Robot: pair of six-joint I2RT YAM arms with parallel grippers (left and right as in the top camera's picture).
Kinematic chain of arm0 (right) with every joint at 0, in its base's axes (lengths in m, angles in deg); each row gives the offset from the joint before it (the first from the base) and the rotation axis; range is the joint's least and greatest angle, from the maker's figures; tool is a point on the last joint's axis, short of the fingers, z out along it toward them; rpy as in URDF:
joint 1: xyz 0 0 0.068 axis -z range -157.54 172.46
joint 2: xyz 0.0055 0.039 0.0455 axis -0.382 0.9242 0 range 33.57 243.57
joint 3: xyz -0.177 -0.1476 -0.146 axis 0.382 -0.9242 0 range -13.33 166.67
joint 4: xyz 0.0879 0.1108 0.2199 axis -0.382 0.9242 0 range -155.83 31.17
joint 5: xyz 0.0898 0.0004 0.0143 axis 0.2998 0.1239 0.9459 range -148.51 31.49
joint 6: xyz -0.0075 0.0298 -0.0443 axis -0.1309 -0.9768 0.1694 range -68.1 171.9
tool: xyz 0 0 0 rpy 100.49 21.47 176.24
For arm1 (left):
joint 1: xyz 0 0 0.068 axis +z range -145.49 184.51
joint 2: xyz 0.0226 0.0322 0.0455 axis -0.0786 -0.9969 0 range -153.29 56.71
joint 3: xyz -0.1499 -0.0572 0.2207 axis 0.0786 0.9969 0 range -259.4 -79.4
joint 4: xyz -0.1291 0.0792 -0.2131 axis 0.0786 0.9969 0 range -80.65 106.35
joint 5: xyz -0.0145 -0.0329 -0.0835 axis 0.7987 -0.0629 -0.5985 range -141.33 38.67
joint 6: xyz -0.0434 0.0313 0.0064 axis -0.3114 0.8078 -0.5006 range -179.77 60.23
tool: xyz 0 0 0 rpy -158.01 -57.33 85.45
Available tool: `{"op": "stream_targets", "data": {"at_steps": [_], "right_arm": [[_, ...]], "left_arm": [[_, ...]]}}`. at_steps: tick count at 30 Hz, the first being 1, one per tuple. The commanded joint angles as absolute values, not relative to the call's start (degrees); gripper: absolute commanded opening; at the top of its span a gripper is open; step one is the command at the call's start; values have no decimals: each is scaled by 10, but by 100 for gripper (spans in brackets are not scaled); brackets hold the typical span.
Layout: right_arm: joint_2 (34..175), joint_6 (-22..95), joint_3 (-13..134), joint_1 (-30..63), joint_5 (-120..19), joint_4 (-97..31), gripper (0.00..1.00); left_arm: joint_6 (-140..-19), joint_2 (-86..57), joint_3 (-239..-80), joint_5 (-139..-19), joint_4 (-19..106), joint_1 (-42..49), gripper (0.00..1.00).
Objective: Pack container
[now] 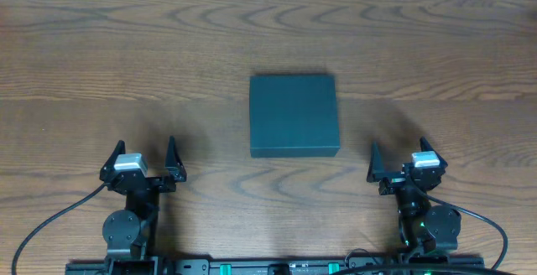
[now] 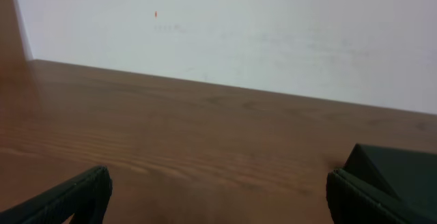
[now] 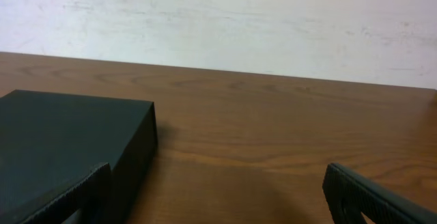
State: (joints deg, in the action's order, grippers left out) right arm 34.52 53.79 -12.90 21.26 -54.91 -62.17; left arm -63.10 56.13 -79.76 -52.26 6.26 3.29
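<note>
From overhead, the container (image 1: 294, 116) lay closed in the middle of the counter (image 1: 126, 49), ahead of my two arms and apart from both. My left jaws and right jaws stood spread wide, grasping nothing. Through the left wrist, the container (image 2: 403, 176) showed only a corner at the right edge. Through the right wrist, the container (image 3: 61, 135) sat at the left, partly behind one finger.

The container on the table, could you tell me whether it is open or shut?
Shut: the container shows a flat, closed top, no flap raised.
</note>
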Motion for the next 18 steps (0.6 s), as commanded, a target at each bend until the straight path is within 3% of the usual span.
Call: {"op": "stream_targets", "data": {"at_steps": [1,8,18], "right_arm": [[342,530,-130,217,-553,-619,99],[342,530,-130,217,-553,-619,99],[342,530,-130,217,-553,-619,99]], "left_arm": [[-619,565,-796,-522,71,36,99],[-619,565,-796,-522,136,36,99],[-619,561,-797,-522,134,36,99]]}}
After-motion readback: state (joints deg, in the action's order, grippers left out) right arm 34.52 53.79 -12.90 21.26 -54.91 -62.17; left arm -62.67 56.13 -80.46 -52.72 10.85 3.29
